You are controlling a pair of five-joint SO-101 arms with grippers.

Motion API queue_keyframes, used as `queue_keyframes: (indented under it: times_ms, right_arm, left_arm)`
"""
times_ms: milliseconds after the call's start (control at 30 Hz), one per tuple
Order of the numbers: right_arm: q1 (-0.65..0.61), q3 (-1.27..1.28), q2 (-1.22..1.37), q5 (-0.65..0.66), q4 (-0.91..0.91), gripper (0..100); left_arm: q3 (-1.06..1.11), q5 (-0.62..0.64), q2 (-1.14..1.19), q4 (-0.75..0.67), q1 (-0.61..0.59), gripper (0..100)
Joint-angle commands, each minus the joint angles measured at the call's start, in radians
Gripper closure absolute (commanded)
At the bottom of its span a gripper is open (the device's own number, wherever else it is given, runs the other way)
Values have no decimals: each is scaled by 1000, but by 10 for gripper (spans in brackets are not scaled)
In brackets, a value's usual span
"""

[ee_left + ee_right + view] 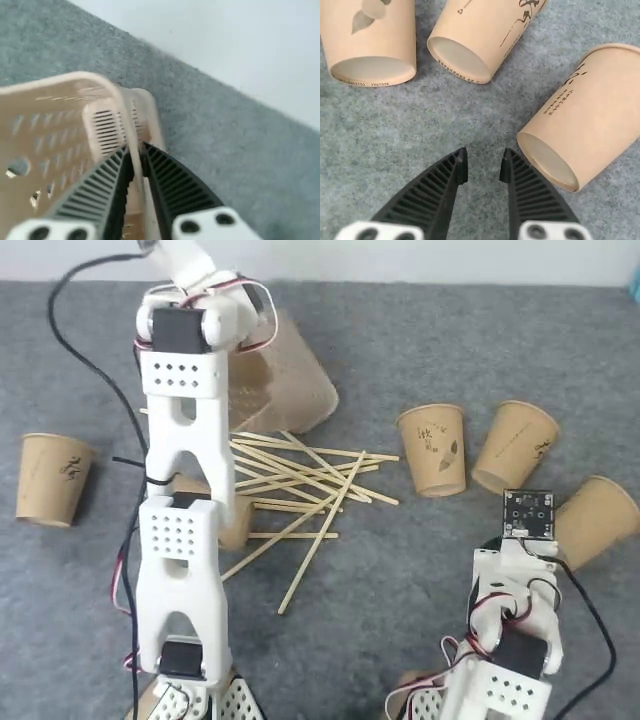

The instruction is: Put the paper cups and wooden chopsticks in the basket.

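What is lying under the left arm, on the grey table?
A paper cup peeks out beside the left arm, and the wooden chopsticks run beneath it. The rest of that cup and the near ends of the sticks are covered.

Matt brown paper cups (pixel 372 35) and pale bare-wood chopsticks (pixel 300 478) lie on rough grey felt-like cloth (pixel 420 570); the basket (pixel 55 125) is smooth beige plastic, the right gripper (pixel 484 167) ribbed matt black plastic
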Motion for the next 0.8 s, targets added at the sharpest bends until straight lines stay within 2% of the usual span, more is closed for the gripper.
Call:
queue_keyframes:
  times_ms: [0, 100, 300, 567, 767]
  right_arm:
    - [-4, -11, -16, 17, -22, 876]
    - [-5, -9, -16, 17, -21, 876]
    - [-5, -9, -16, 17, -22, 876]
    - [-5, -8, -16, 17, -22, 876]
    - [-7, -8, -16, 17, -22, 876]
  left_arm:
    - [-51, -106, -14, 3, 26, 987]
    - [-13, -141, -17, -25, 51, 961]
    - [25, -100, -14, -87, 75, 722]
    - [16, -92, -26, -123, 71, 714]
    - [-153, -110, -25, -12, 61, 714]
